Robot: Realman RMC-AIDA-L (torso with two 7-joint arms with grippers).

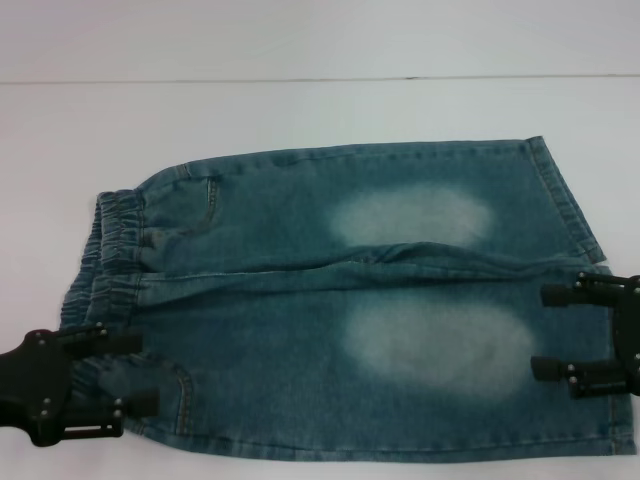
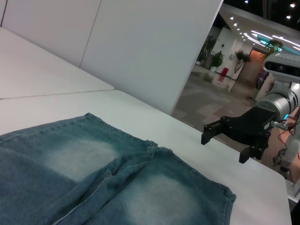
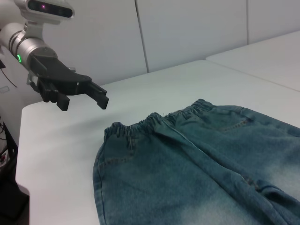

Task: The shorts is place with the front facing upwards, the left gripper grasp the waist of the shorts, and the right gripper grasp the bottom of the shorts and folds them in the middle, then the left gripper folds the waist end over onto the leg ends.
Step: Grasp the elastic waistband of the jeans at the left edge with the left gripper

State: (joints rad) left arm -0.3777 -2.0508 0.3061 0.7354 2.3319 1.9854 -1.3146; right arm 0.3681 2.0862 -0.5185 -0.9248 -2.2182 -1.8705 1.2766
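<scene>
Shorts of faded denim lie flat; left gripper and right gripper hover spread-fingered, with the ruffled waist clearest from the right wrist.

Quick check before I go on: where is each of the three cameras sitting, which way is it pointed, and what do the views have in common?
Head view: looks down on the shorts lying flat, left hand at the waist, right hand at the leg hems; both open.
Left wrist view: from the waist end across the hems to the right hand.
Right wrist view: from the hem end toward the waistband and the left hand.
All three share the shorts; each wrist view shows the opposite hand.
</scene>
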